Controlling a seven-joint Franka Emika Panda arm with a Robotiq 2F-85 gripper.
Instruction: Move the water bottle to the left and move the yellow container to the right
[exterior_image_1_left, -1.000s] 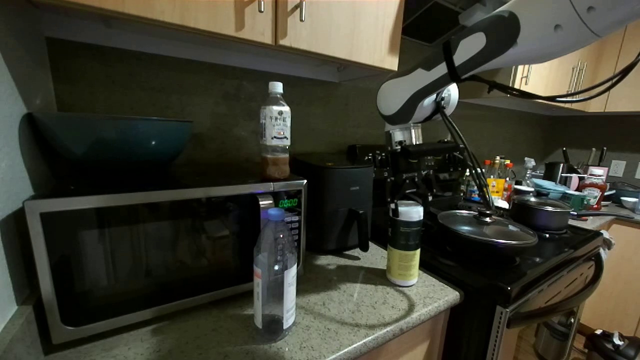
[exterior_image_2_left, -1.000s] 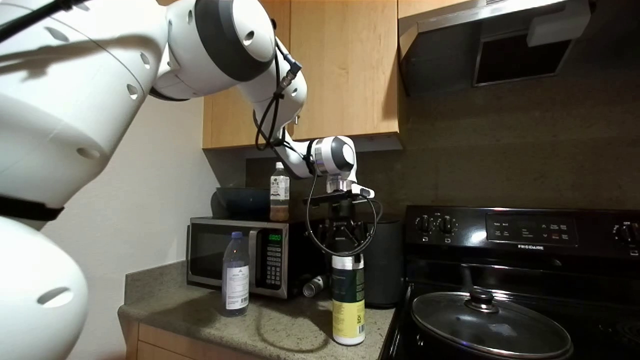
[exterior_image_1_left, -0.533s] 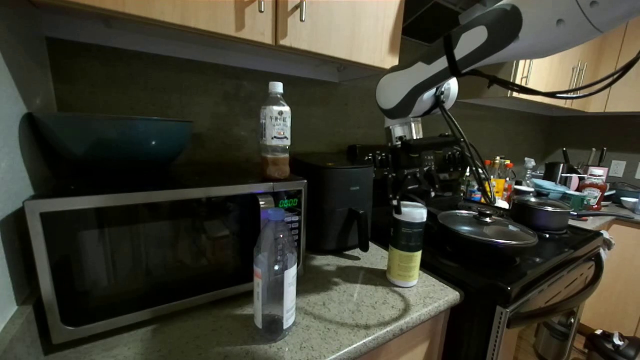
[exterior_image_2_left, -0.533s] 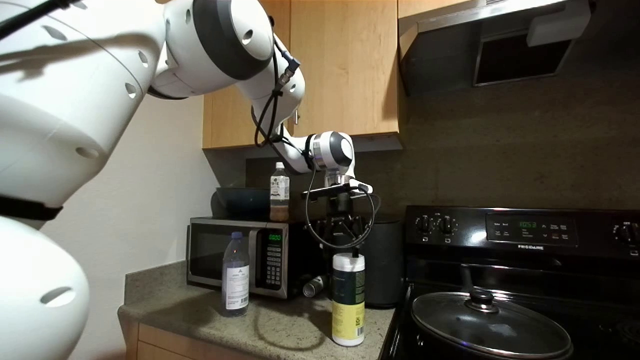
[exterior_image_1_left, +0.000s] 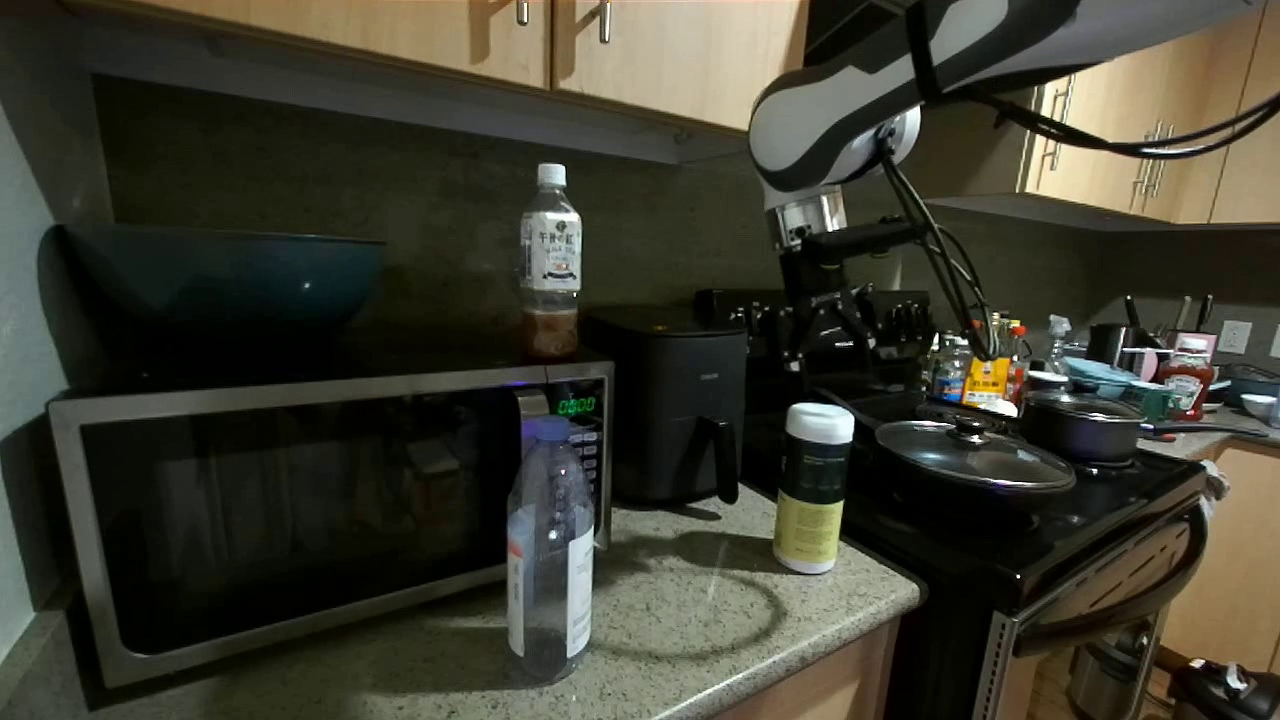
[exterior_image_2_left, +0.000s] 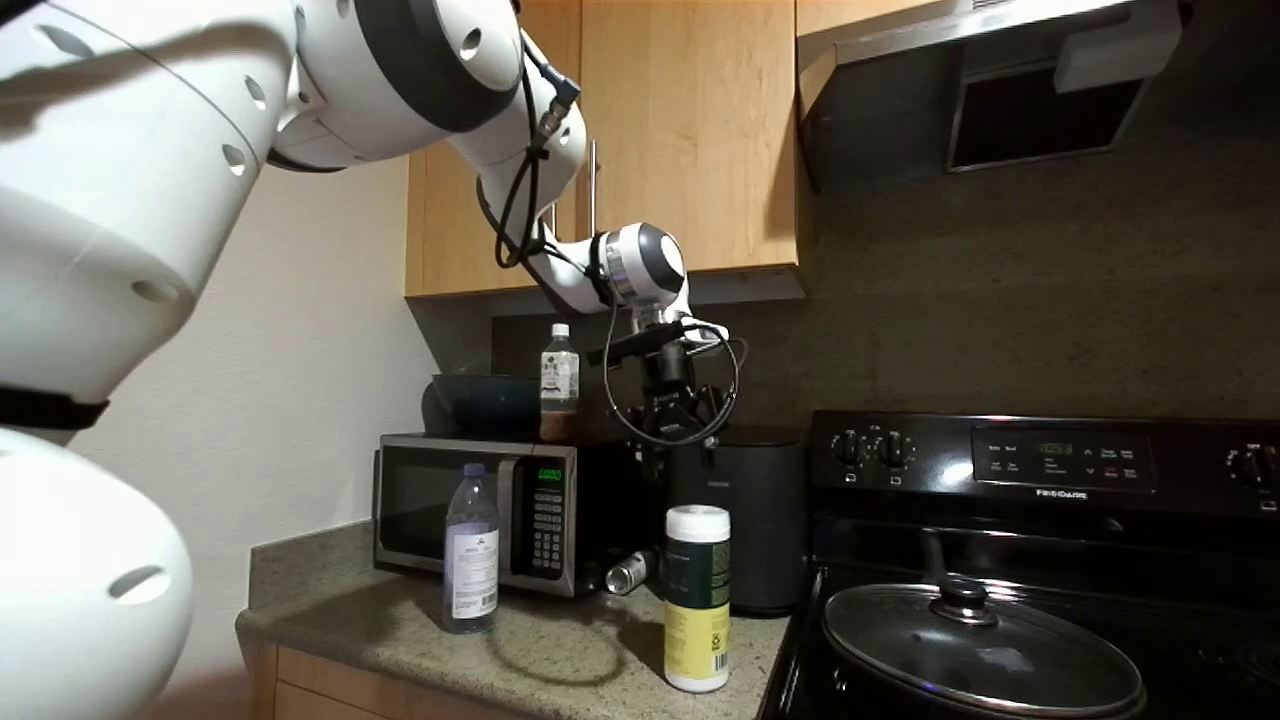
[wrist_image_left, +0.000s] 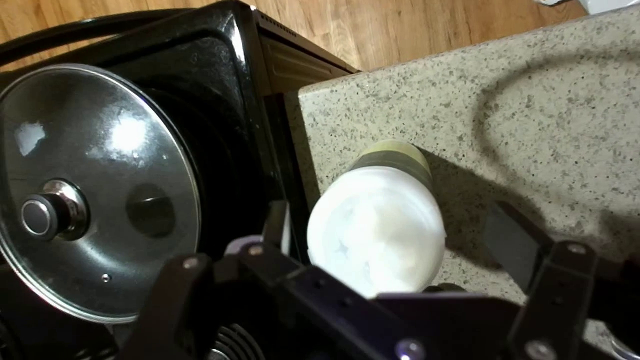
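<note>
Claw (wrist_image_left: 397, 235) hung spread, nothing held, above yellow-labelled canister (exterior_image_2_left: 697, 600), upright on counter (exterior_image_1_left: 680, 625) near stove (exterior_image_1_left: 1030, 545). Blue-capped water bottle (exterior_image_2_left: 472, 548) stood upright before microwave (exterior_image_1_left: 310, 500). Risks: swinging sideways too low could have toppled canister toward stove; slim bottle seemed easily tipped if nudged.

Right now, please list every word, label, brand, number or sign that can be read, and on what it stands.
"FRIGIDAIRE": stove panel.
"午後の紅", partly blurred: brown-drink bottle.
"HEINZ", small, only probable: red bottle.
Too blurred for certainty: green digits on stove panel and microwave; word on air fryer.
Too small: all other print, including on water bottle and yellow container.
</note>
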